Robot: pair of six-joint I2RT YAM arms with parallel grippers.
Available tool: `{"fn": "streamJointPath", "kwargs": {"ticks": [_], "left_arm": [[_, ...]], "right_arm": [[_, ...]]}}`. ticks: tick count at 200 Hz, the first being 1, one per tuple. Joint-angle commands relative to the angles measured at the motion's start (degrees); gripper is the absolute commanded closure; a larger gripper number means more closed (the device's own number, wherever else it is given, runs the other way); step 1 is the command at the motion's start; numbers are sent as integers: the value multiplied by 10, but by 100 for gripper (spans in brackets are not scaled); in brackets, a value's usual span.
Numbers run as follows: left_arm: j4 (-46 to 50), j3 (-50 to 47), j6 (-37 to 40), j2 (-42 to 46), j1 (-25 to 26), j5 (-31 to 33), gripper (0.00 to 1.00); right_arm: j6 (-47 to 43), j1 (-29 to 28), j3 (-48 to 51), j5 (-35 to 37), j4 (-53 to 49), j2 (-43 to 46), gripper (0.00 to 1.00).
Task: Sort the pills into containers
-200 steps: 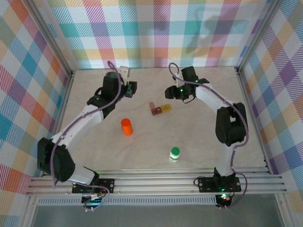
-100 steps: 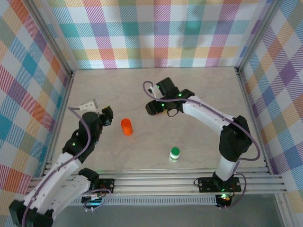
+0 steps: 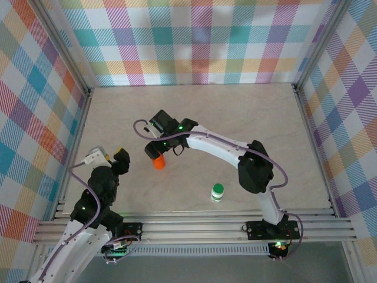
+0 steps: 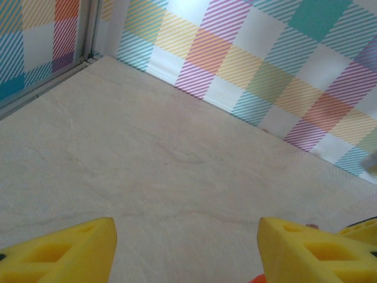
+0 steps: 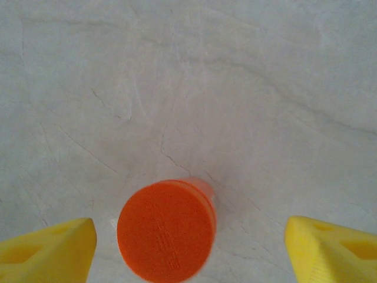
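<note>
Two containers stand upright on the tabletop [image 3: 265,118]: an orange container [image 3: 158,163] left of centre and a green-capped container [image 3: 217,192] closer to the near edge, well apart. The right gripper [image 3: 154,152] is held directly above the orange container. Its yellow fingers [image 5: 50,250] are spread wide to either side of the cap, and no contact is seen. The left gripper [image 3: 121,158] is placed toward the left edge, near the orange container but apart from it. Its fingers [image 4: 62,250] are likewise spread, with bare tabletop between them.
</note>
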State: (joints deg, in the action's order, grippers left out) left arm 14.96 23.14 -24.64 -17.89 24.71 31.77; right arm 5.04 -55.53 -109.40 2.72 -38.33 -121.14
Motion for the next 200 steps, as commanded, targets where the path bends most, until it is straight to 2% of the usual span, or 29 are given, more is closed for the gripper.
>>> {"fn": "streamJointPath", "kwargs": {"ticks": [1,32,65,109,135,160,200], "left_arm": [[0,-15,-11,22,0,11,35],[4,-19,-5,33,0,11,35],[3,-25,0,36,0,11,35],[-14,-36,4,34,0,-5,34],[-40,-46,5,27,0,-25,34],[-90,-51,6,4,0,-67,34],[-212,-28,36,-125,0,-166,35]], "right_arm": [[-9,-7,-42,4,-47,-29,15],[-15,-11,-79,10,-78,-72,17],[-17,-12,-92,10,-89,-91,24],[-17,-12,-85,4,-89,-76,46],[-7,-1,-58,5,-89,-40,49],[22,37,9,-31,-62,28,53],[46,118,100,-93,-33,134,55]]}}
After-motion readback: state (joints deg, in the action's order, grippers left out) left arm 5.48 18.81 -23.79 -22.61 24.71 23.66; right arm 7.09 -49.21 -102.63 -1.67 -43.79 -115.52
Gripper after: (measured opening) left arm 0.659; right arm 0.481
